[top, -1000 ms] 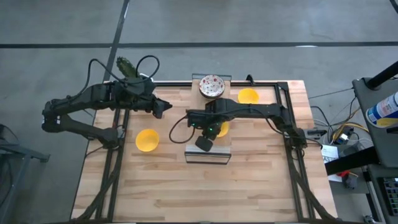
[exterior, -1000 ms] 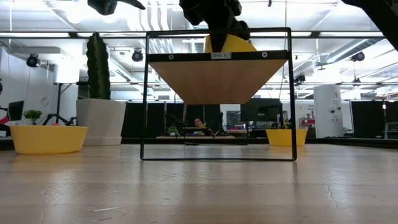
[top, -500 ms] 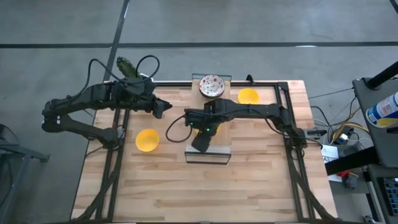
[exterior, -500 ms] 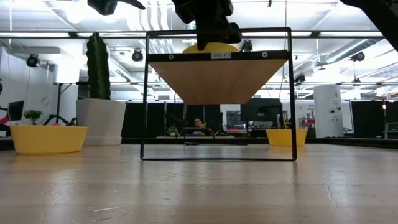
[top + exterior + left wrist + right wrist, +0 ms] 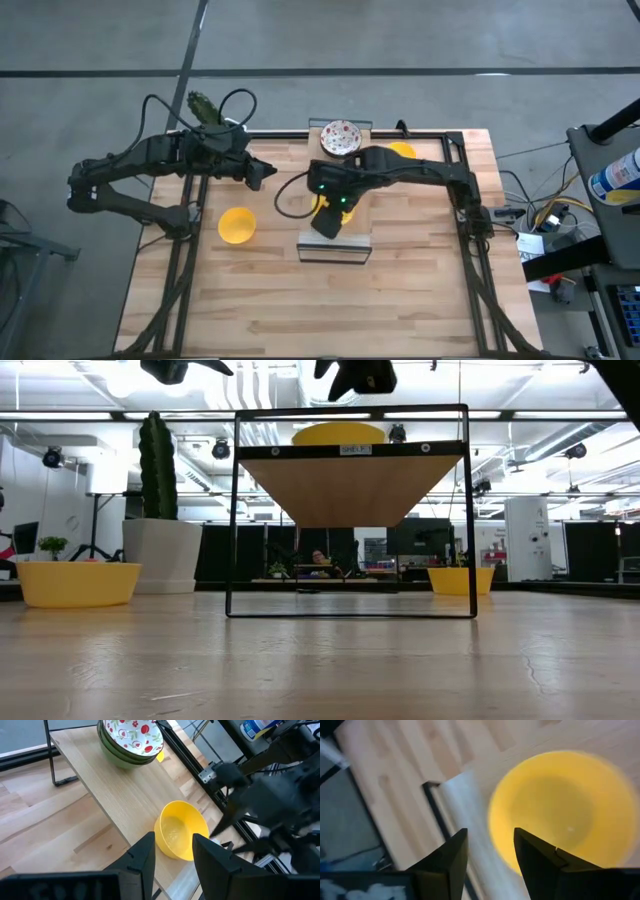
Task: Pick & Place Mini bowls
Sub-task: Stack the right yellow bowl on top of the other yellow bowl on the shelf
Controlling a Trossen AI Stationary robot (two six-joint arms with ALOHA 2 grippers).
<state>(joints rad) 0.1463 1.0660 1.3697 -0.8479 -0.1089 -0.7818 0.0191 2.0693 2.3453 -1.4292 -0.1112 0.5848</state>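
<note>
A plain yellow mini bowl (image 5: 338, 433) rests level on its base on the wooden top of the black-framed shelf (image 5: 350, 480); it also shows in the left wrist view (image 5: 181, 830) and the right wrist view (image 5: 560, 815). My right gripper (image 5: 355, 375) hangs open just above it, touching nothing, and its fingers frame the bowl's rim in the right wrist view (image 5: 490, 855). My left gripper (image 5: 258, 173) waits open over the table's far left, left of the shelf. A stack of patterned mini bowls (image 5: 340, 138) sits at the far edge.
Another yellow bowl (image 5: 237, 225) stands on the table left of the shelf. A third one (image 5: 400, 152) sits at the far right, partly under my right arm. A white planter with a cactus (image 5: 160, 550) stands at the far left. The table's near half lies bare.
My right gripper has set the yellow bowl, tilted a second ago, down level on the shelf top. It has then opened, let the bowl go and risen clear of it.
</note>
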